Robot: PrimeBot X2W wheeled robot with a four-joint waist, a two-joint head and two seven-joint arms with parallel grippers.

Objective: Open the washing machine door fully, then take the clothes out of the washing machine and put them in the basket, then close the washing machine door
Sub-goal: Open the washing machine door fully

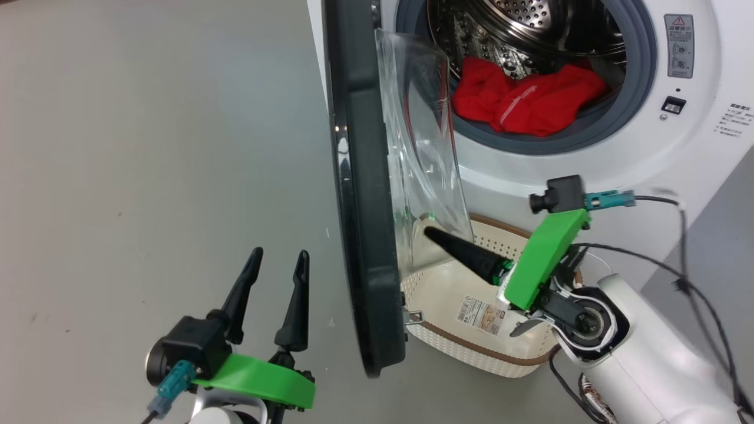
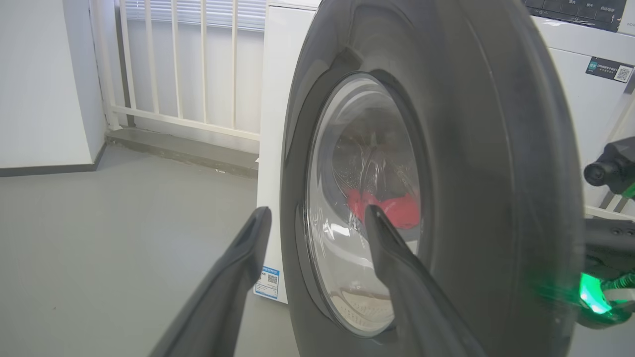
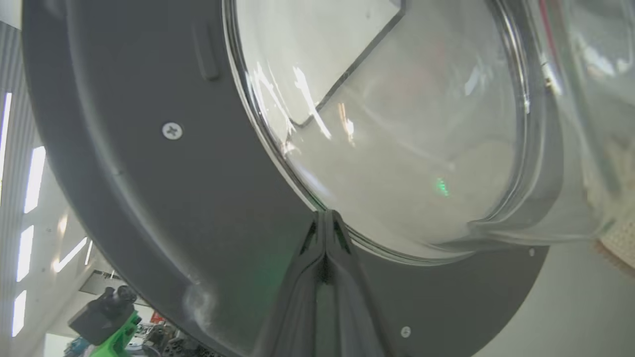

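The washing machine door (image 1: 362,194) stands open, edge-on to the head view, its glass bowl (image 1: 421,153) bulging toward the washing machine (image 1: 695,147). Red clothes (image 1: 527,97) lie in the steel drum. The cream basket (image 1: 471,330) sits on the floor below the opening. My right gripper (image 1: 430,232) is shut, empty, its tips a little clear of the door's inner face near the bowl, above the basket. My left gripper (image 1: 280,254) is open on the door's outer side, apart from it; in the left wrist view its fingers (image 2: 248,248) frame the door (image 2: 496,173).
Grey floor (image 1: 147,147) spreads left of the door. A white railing (image 2: 173,64) and a wall stand behind the machine's left side. Black cables (image 1: 689,259) trail from the right arm near the machine's front.
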